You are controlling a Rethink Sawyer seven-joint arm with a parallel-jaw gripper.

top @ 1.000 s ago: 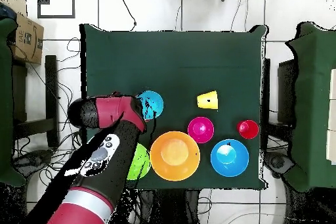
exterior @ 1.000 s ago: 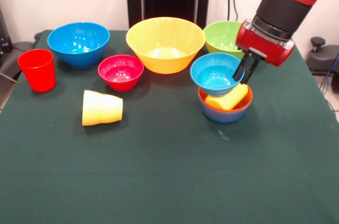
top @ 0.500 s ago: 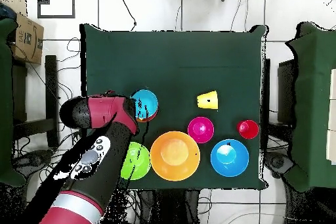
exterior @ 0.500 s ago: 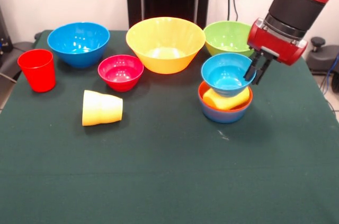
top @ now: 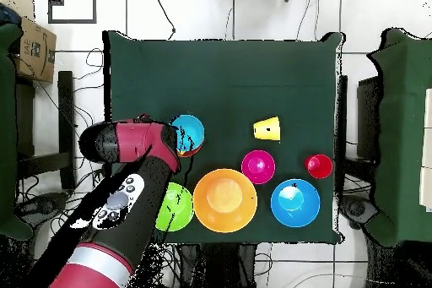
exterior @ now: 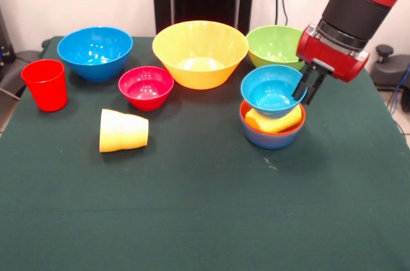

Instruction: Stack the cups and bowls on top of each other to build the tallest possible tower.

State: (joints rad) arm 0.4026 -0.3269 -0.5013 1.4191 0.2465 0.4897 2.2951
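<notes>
My gripper [exterior: 303,89] [top: 173,141] is shut on the right rim of the small light-blue bowl [exterior: 269,90] [top: 186,130]. It holds the bowl tilted just above the tower [exterior: 271,131], where an orange-red bowl nests in a small blue bowl and a yellow cup [exterior: 274,120] lies on its side inside. Whether the held bowl touches that cup I cannot tell. Another yellow cup [exterior: 123,130] [top: 267,128] lies on its side on the cloth. The red cup [exterior: 45,84] [top: 319,165] stands upright at the left of the front view.
Along the far side stand the medium blue bowl [exterior: 95,52] [top: 295,203], the large yellow-orange bowl [exterior: 200,53] [top: 224,200] and the lime green bowl [exterior: 274,45] [top: 175,207]. The crimson bowl [exterior: 146,86] [top: 258,166] sits before them on the green table [exterior: 205,207].
In the front view the gripper carried the light-blue bowl rightward over the tower, then eased it slightly back left. Nothing else moved.
</notes>
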